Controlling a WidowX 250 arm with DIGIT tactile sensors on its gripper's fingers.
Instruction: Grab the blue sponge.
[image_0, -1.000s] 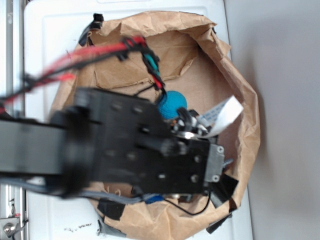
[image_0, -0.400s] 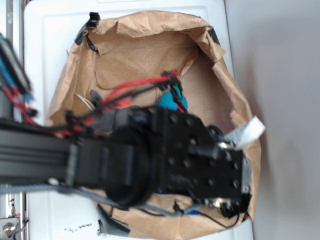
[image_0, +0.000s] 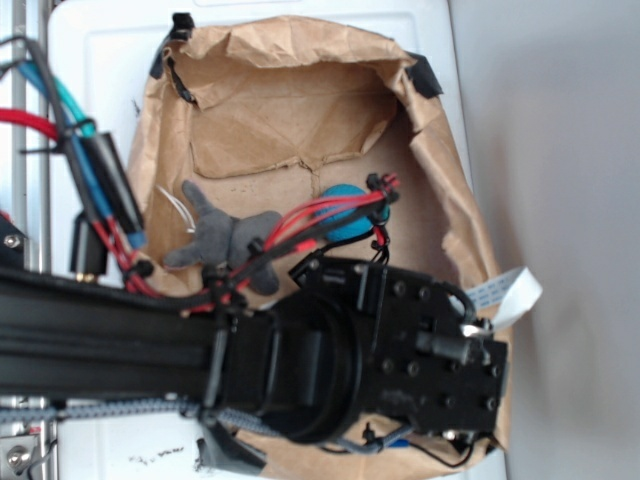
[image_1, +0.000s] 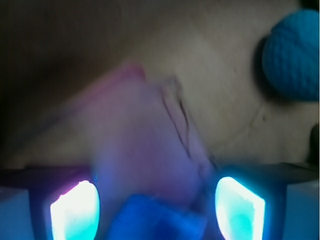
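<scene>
In the wrist view the blue sponge (image_1: 155, 220) shows as a blurred bright-blue shape at the bottom edge, between my two glowing fingertips. My gripper (image_1: 157, 200) is open, and gaps show between the sponge and each pad (image_1: 75, 210). In the exterior view the black wrist block (image_0: 430, 360) sits over the bag's lower right corner and hides the jaws and nearly all of the sponge.
A crumpled brown paper bag (image_0: 300, 80) walls in the whole area. A teal ball (image_0: 345, 215) (image_1: 292, 55) and a grey plush toy (image_0: 225, 240) lie inside it. A blurred pinkish sheet (image_1: 145, 130) lies just beyond the sponge. A white ribbon cable (image_0: 505, 295) sticks out right.
The arm has swung down and to the right, toward the bag's lower right corner. The grey plush toy, covered before, is now in plain sight.
</scene>
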